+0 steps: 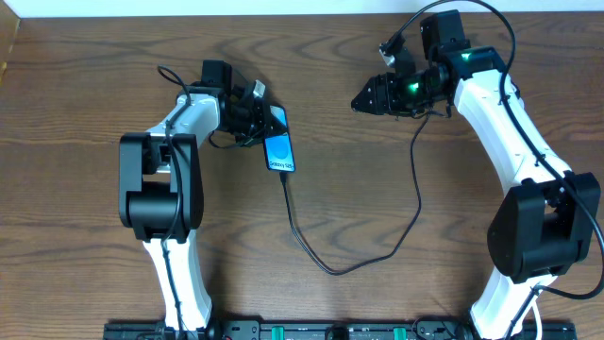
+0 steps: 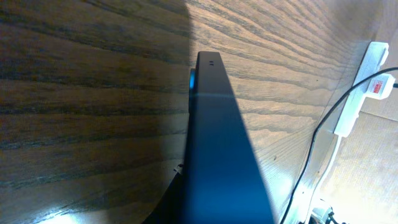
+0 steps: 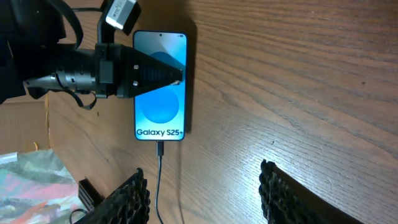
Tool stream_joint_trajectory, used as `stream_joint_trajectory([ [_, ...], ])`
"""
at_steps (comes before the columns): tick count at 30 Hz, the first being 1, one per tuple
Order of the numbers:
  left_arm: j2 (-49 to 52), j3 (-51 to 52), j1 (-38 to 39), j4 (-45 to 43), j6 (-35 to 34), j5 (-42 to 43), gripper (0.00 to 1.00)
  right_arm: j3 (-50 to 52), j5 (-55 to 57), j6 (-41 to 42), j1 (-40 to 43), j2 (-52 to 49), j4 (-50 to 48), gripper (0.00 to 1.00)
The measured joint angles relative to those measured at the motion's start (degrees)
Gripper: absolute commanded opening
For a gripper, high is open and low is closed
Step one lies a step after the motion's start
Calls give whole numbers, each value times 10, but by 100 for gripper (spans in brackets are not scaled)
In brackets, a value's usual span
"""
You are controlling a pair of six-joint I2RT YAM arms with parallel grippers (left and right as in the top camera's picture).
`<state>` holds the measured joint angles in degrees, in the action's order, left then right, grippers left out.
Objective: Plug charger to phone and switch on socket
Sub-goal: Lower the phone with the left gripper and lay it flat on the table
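The phone [image 1: 278,151] is tilted up from the wooden table with its blue screen lit. It reads "Galaxy S25+" in the right wrist view [image 3: 160,87]. My left gripper [image 1: 257,121] is shut on the phone's upper part, and the left wrist view shows the phone [image 2: 211,124] edge-on. The charger [image 1: 330,269] is a thin black cable with its tip in the phone's bottom port [image 3: 160,149]. It loops across the table toward my right arm. The socket [image 2: 364,74] is a white strip holding a white plug with a red label [image 2: 380,86]. My right gripper [image 1: 366,100] is open and empty above bare table [image 3: 205,199].
A colourful plastic bag [image 3: 25,180] and a dark block [image 3: 87,193] lie past the table's edge. Brown cardboard [image 2: 373,162] sits beside the socket. In the overhead view the socket is hidden under my right arm [image 1: 491,104].
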<state>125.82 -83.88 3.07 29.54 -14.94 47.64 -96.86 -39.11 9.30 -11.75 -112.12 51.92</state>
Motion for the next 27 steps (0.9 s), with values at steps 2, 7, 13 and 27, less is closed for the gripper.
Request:
stream_joint_trajectory([
  [2,3,0,0,0,0,0,7,0,0,0,0,0,0,56],
  [7,16,0,0,0,0,5,7,0,0,0,0,0,0,56],
  [13,16,0,0,0,0,0,8,0,1,-2,0,0,0,56],
  [27,16,-7,0,7,2,13,39,0,1,-4,0,0,0,56],
])
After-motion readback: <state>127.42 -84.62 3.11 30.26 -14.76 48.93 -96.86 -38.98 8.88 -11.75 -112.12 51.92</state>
